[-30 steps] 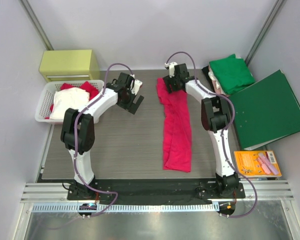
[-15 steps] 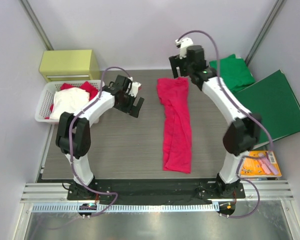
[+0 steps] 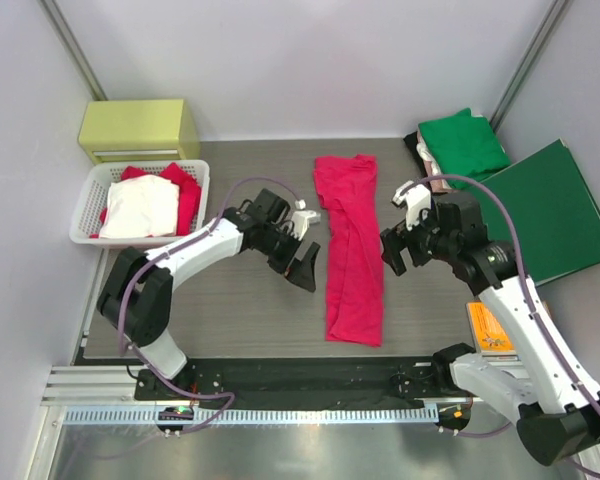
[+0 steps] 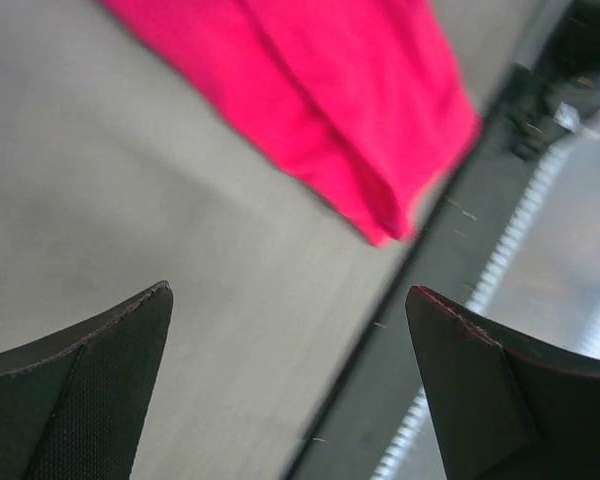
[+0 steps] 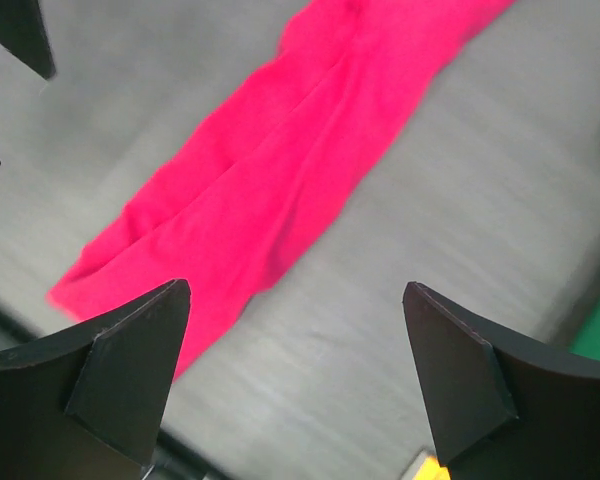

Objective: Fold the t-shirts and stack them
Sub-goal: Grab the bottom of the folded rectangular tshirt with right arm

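At the tabletop's middle, one pinkish-red t-shirt (image 3: 352,250) lies in a long folded strip.
The left gripper (image 3: 298,266) and right gripper (image 3: 392,254) flank it, both spread wide and empty; one green t-shirt (image 3: 464,145) lies at the far right corner.

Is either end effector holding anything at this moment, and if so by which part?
Nothing is held. The left end effector and right end effector are both open and empty, either side of the pinkish-red cloth t-shirt lying flat.

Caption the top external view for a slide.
Open left gripper and open right gripper flank a red t-shirt folded into a long strip; green t-shirt lies at the back.
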Controlling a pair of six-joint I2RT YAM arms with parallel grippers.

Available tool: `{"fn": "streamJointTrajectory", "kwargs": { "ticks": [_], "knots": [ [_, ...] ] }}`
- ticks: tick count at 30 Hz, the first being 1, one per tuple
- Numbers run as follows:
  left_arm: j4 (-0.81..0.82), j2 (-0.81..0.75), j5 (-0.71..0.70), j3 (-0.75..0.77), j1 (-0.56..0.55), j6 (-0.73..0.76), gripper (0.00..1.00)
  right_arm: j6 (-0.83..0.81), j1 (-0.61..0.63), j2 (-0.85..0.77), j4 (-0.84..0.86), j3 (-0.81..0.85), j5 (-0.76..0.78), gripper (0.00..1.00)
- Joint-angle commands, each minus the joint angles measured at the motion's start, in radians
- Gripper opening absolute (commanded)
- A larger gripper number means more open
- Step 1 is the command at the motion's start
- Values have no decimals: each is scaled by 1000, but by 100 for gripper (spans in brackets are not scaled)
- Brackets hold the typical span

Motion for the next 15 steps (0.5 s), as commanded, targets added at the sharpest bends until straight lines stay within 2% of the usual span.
{"fn": "streamJointTrajectory", "kwargs": {
  "ticks": [1,2,3,6,8,9,10,12,13,15],
  "knots": [
    [87,9,314,-53,-18,-108,100,4,-3,87,-164,8,-190,90],
    [93,34,379,-50,-24,-115,100,11,-5,107,-180,12,-226,87],
    [98,51,388,-47,-30,-131,100,8,-6,144,-177,17,-270,87],
    [125,114,406,-36,-33,-169,100,7,-8,220,-163,44,-231,87],
    [182,134,424,-59,-35,-267,100,40,-20,312,-155,69,-269,87],
    [243,139,435,-70,-35,-302,100,54,-24,337,-151,63,-302,86],
    [256,140,432,-80,-36,-324,100,60,-35,365,-146,55,-401,85],
    [222,154,358,-71,-36,-294,100,62,-43,408,-123,40,-392,83],
    [192,160,331,-42,-36,-213,100,54,-57,411,-106,35,-335,83],
    [89,183,245,-1,-38,-142,100,39,-60,399,-62,23,-289,83]
  ]
}}
